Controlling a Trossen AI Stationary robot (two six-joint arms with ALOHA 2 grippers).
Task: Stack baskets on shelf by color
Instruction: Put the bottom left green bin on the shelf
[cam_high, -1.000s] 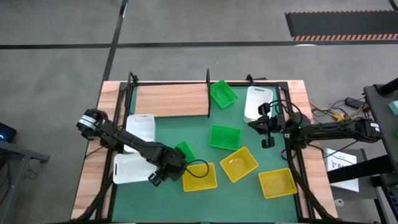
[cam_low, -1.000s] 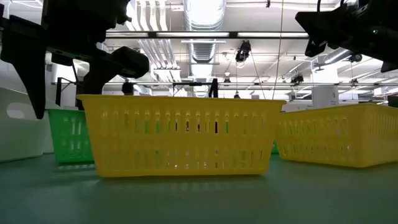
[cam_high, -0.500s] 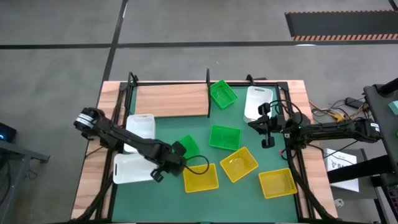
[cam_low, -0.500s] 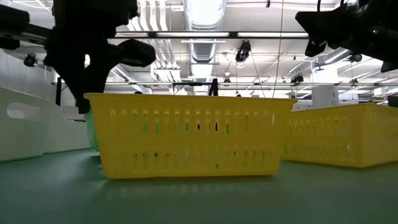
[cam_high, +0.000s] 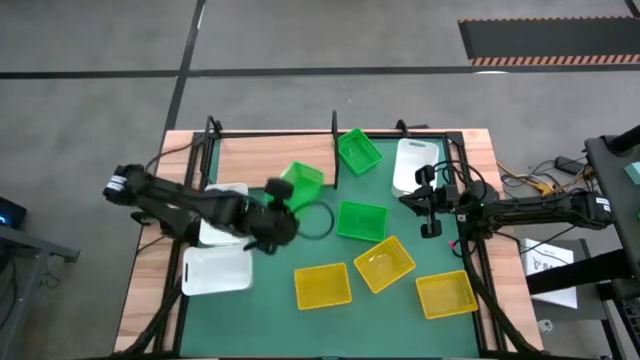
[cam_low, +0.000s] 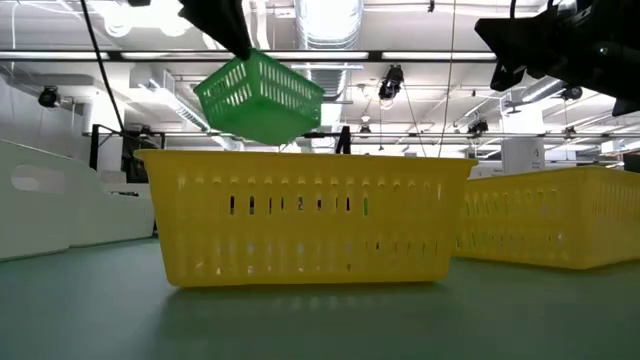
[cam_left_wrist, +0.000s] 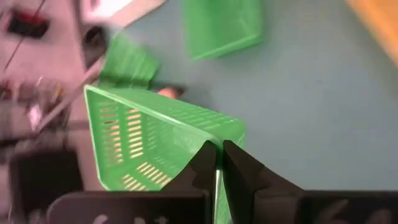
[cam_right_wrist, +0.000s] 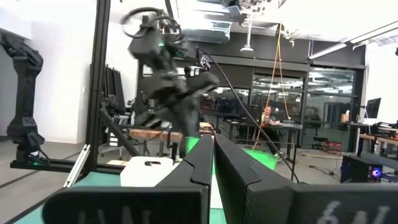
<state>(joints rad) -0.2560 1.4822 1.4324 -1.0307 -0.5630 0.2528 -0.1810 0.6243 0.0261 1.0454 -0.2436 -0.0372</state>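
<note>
Left gripper carrying a green basket; right arm waiting.

My left gripper (cam_left_wrist: 217, 163) is clamped on the rim of a green basket (cam_high: 300, 182), lifted and tilted above the worktop (cam_high: 150, 290), just off the shelf (cam_high: 275, 160) at its 5 o'clock corner. At 3 o'clock my right gripper (cam_high: 432, 228) hovers, fingers pressed together, holding nothing.

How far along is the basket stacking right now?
Early. Done: nothing is stacked; the shelf board is bare, with one green basket and one white basket lying singly at the back. In hand: the left gripper is shut on a lifted green basket near the shelf. Left: the yellow baskets and others on the mat. The right gripper waits shut.
</note>
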